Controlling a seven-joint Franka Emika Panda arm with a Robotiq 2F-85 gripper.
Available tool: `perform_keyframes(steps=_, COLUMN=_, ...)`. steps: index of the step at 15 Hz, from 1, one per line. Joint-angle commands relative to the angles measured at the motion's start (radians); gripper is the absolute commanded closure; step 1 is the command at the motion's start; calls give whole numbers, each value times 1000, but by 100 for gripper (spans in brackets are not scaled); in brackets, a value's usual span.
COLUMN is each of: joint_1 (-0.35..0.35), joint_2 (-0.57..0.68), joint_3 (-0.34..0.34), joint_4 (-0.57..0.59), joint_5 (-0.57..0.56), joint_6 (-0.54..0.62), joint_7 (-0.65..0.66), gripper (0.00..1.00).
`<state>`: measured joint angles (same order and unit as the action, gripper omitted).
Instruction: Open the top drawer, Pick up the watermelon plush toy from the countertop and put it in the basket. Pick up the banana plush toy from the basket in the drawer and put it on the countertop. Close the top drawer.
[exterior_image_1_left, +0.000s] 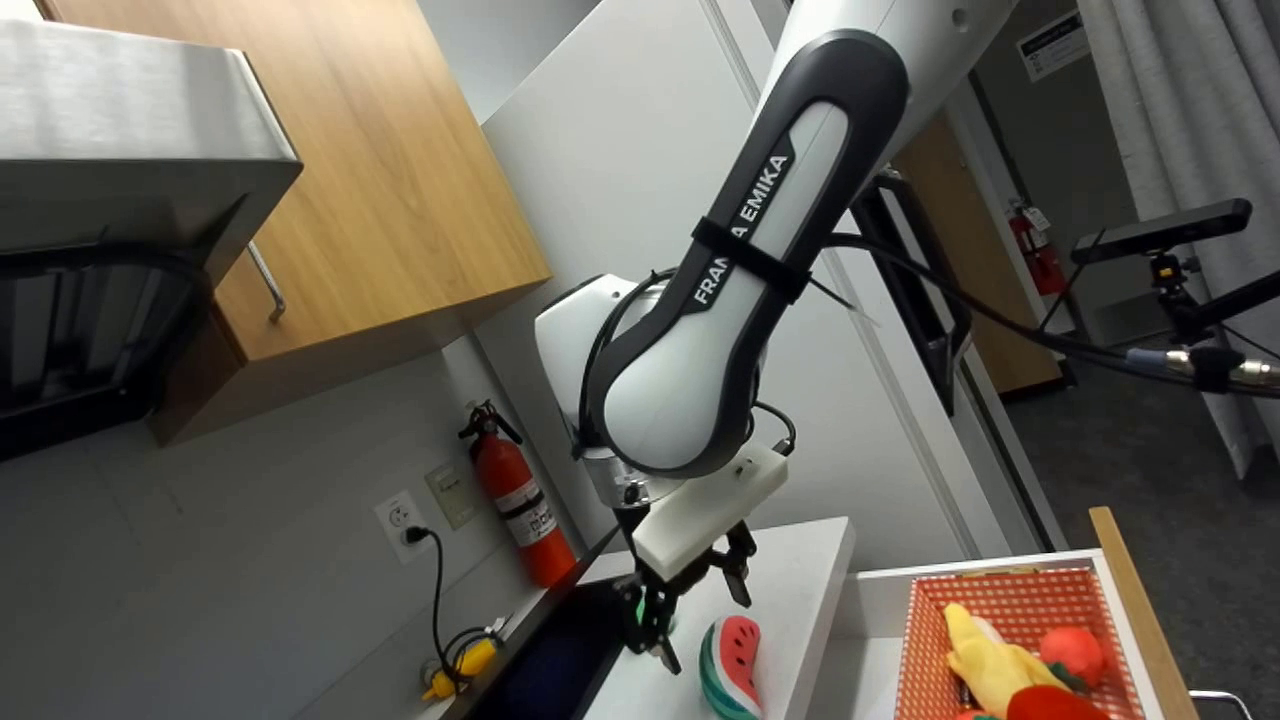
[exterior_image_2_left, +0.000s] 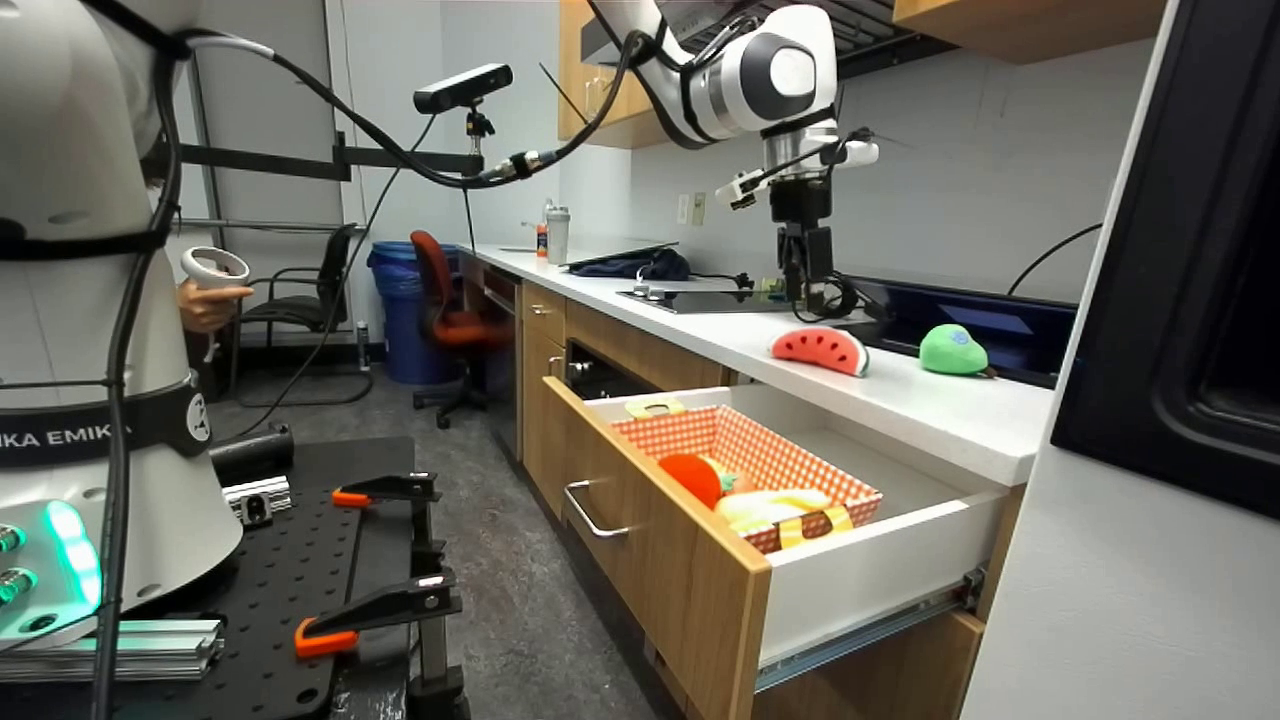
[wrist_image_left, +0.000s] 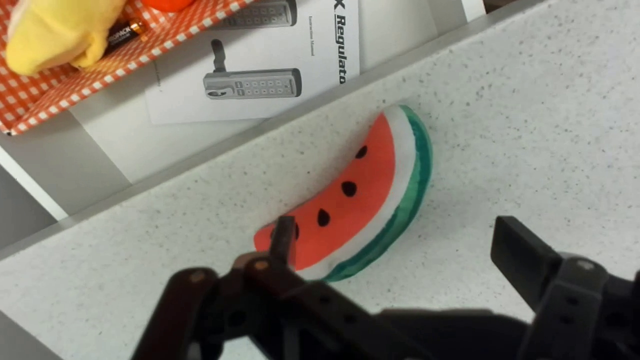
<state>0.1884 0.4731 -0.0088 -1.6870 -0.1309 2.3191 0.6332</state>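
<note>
Red side toward the drawer (exterior_image_2_left: 680, 565), the watermelon (wrist_image_left: 357, 210) lies on the desk (wrist_image_left: 530, 125), near its edge. The drawer is pulled out; the basket (exterior_image_2_left: 775, 455) sits inside, holding the banana (exterior_image_1_left: 985, 665). The claw (wrist_image_left: 396, 230) hangs above the desk, fingers (wrist_image_left: 522, 260) spread wide, with nothing in its hold.

Step in hand, by judgement: grasp the watermelon.

1. Align. In the wrist view one of the fingers overlaps the red end and the opposite one stands beyond the rind. Shift the claw toward the drawer until it is centred on the watermelon.
2. Rotate. The watermelon lies aslant to the line between the fingers. Turn the claw so that the fingers will straddle the narrow width at mid-length.
3. Descend vertically. Keep both fingers off the top of the watermelon; avoid pressing into the desk.
4. Close gradually. The plush will probably compress; confirm a firm hold before lifting.
5. Raise above the basket wall, then traverse. Release beside the banana, not on top of it, since the banana must come out afterwards.
</note>
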Motion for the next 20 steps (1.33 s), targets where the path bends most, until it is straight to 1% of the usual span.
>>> perform_keyframes(steps=1, joint_1=9, joint_2=60, joint_3=-14, joint_4=71, joint_5=32, joint_6=-10, joint_7=30, gripper=0)
perform_keyframes(steps=9, joint_1=14, joint_2=131, joint_3=-24, joint_4=145, joint_5=47, joint_6=-26, joint_7=40, gripper=0)
perform_keyframes(steps=14, joint_1=1, joint_2=155, joint_3=-35, joint_4=161, joint_5=54, joint_6=-30, joint_7=31, gripper=0)
perform_keyframes(steps=15, joint_1=0, joint_2=159, joint_3=-37, joint_4=163, joint_5=57, joint_6=-32, joint_7=30, gripper=12)
perform_keyframes(steps=16, joint_1=-1, joint_2=162, joint_3=-40, joint_4=165, joint_5=58, joint_6=-33, joint_7=29, gripper=28)
perform_keyframes(steps=17, joint_1=-1, joint_2=166, joint_3=-43, joint_4=167, joint_5=57, joint_6=-35, joint_7=29, gripper=34)
perform_keyframes(steps=18, joint_1=-1, joint_2=169, joint_3=-46, joint_4=170, joint_5=57, joint_6=-35, joint_7=29, gripper=44)
perform_keyframes(steps=20, joint_1=0, joint_2=175, joint_3=-50, joint_4=176, joint_5=56, joint_6=-37, joint_7=30, gripper=58)
